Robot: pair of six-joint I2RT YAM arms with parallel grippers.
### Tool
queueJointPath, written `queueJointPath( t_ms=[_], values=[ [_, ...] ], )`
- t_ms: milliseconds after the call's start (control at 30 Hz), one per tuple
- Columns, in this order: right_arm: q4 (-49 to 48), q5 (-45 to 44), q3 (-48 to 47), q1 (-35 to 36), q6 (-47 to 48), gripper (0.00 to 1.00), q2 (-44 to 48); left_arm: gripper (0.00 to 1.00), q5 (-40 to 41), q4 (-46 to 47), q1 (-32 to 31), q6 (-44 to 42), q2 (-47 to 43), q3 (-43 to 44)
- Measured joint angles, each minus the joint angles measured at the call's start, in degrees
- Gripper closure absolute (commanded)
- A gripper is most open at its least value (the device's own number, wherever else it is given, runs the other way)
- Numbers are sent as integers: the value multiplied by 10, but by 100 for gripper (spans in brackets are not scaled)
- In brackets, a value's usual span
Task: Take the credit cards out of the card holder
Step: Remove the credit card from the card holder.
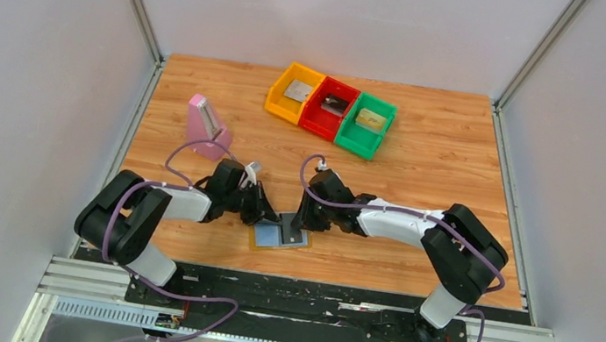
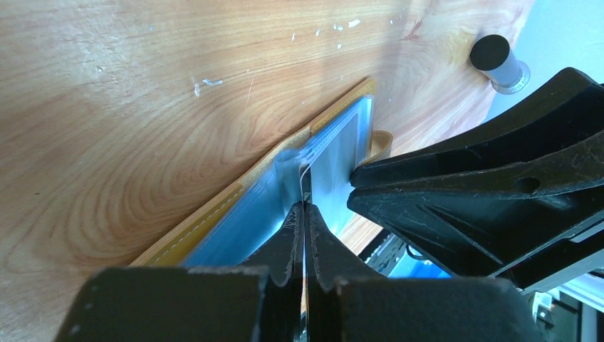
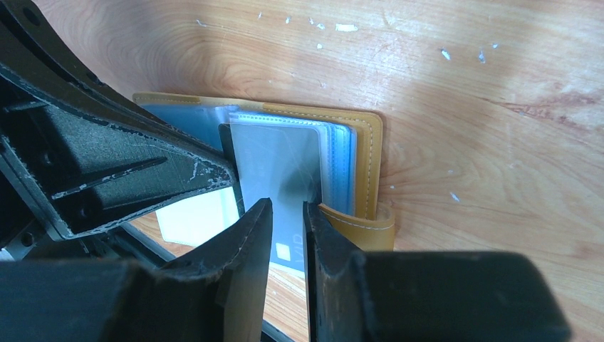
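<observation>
The card holder (image 1: 266,239) lies open near the table's front edge, mustard-tan outside (image 3: 367,153) and light blue inside (image 2: 242,206), with its tan tab (image 3: 365,226) toward the right arm. A dark grey credit card (image 3: 281,160) sticks partly out of a clear sleeve. My left gripper (image 2: 305,208) is shut on that card's edge (image 2: 307,184), which I see edge-on in the left wrist view. My right gripper (image 3: 287,212) hovers low over the card and holder, jaws slightly apart with nothing between them. In the top view the two grippers (image 1: 263,210) (image 1: 307,221) meet over the holder.
At the back stand an orange bin (image 1: 278,97), a red bin (image 1: 315,120) and a green bin (image 1: 354,142), each with a card inside. A pink block (image 1: 203,127) stands at the left.
</observation>
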State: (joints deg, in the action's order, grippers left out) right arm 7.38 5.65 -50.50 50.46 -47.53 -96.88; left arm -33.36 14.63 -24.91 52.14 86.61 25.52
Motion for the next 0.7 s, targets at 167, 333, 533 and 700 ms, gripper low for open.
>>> queueJointPath(
  t_ms=[167,333,533,700],
  values=[
    [-11,-3,9,-2,-4,76,4,100,-17,0,24,3,-4,-9],
    [-13,-4,13,-5,-6,76,5,100,-28,-15,63,2,-26,-24],
    [-13,-2,13,-6,-6,76,5,100,-24,-47,73,-7,-65,-25],
    [-7,1,13,-9,1,75,9,100,-22,-69,73,-15,-88,-25]
  ],
)
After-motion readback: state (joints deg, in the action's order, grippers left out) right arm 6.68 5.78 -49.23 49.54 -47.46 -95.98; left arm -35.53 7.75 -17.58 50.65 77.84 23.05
